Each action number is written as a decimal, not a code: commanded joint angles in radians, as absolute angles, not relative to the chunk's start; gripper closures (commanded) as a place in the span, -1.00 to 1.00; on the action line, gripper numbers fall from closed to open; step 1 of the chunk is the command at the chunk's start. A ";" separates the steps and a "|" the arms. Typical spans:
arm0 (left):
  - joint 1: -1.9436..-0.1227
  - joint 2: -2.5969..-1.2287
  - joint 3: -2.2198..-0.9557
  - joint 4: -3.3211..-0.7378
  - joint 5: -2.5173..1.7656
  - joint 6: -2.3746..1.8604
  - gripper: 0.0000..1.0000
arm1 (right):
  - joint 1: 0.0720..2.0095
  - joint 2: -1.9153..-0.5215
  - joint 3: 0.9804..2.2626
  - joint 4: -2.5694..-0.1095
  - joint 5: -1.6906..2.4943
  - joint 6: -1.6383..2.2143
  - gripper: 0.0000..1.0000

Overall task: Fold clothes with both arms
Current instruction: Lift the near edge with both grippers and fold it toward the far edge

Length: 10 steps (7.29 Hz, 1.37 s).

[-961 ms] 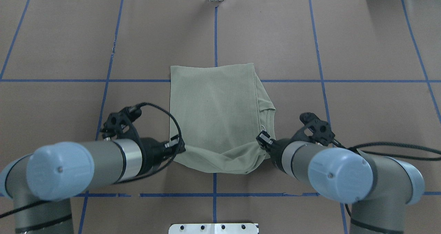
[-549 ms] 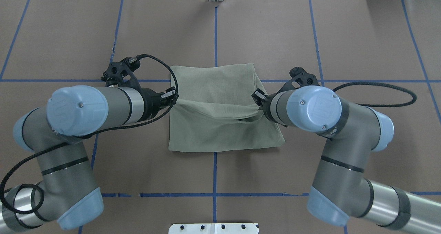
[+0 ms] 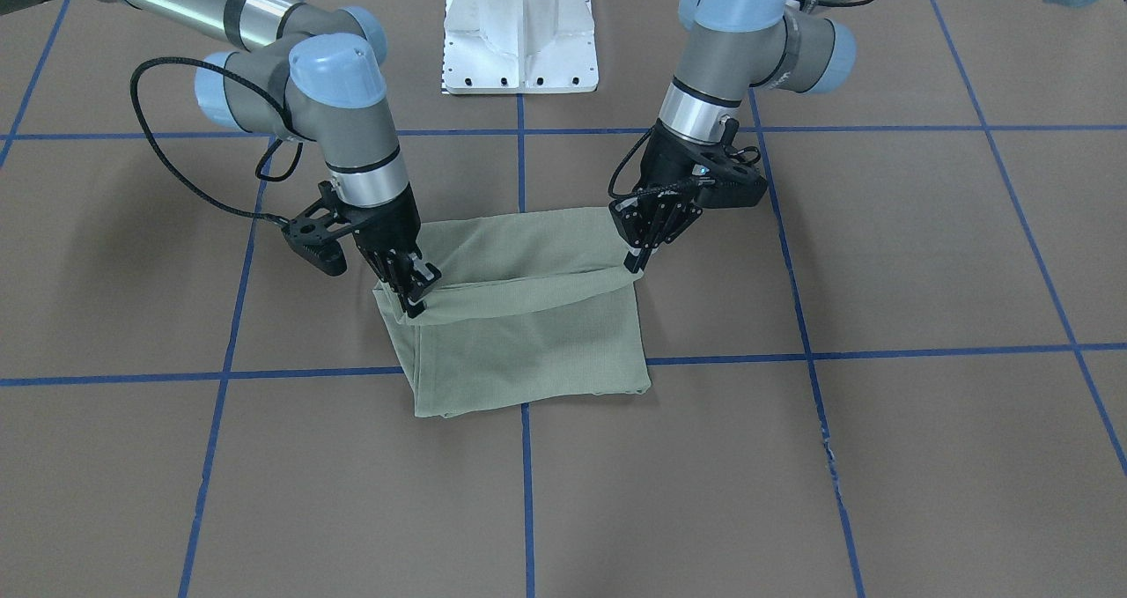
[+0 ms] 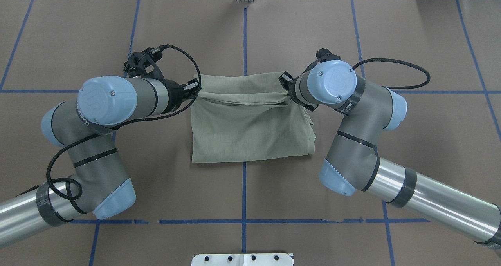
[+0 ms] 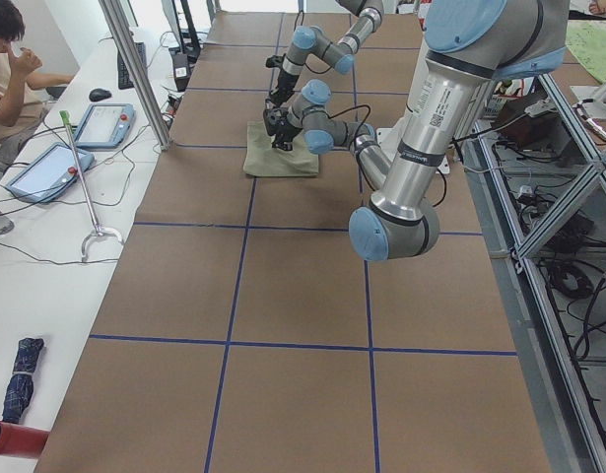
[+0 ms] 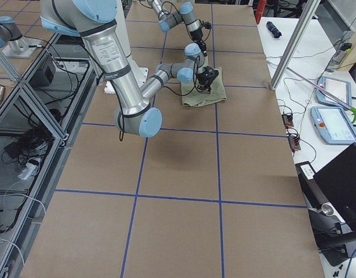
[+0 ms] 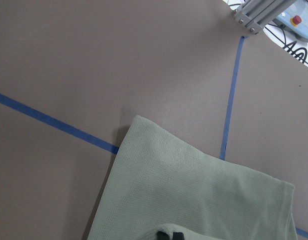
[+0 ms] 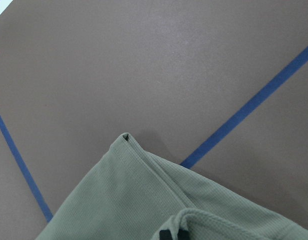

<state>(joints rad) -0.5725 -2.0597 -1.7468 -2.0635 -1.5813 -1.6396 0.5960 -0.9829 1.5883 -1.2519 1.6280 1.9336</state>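
Sage-green knit shirt [image 4: 250,129]: folded, lay mid-table on the brown paper cover [image 4: 313,35] with blue tape grid [image 4: 245,38]; one edge was lifted and stretched between the grippers. Left gripper [image 3: 638,259]: clamped on one lifted corner. Right gripper [image 3: 414,303]: clamped on the other.

shirt [image 4: 250,129] on table [image 4: 430,42] | left tool [image 3: 636,259]: left corner | right tool [image 3: 412,303]: right corner

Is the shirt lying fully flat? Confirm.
No: the left fingers and right fingers hold one edge of the shirt raised above the rest.
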 commanded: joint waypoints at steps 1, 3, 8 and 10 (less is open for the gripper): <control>-0.584 -2.074 -1.669 -2.129 -1.580 -1.628 1.00 | 0.613 -0.934 1.504 -1.227 1.638 1.933 1.00; -0.604 -2.097 -1.612 -2.158 -1.580 -1.605 1.00 | 0.630 -0.914 1.479 -1.226 1.658 1.930 1.00; -0.629 -2.121 -1.549 -2.180 -1.580 -1.565 1.00 | 0.658 -0.873 1.372 -1.157 1.677 1.917 1.00; -0.656 -2.144 -1.498 -2.189 -1.577 -1.543 0.13 | 0.688 -0.874 1.325 -1.121 1.677 1.797 -1.00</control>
<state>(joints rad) -0.6367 -2.1277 -1.5351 -2.1846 -1.5780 -1.5620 0.6658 -0.8736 1.3502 -1.1405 1.6756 1.8816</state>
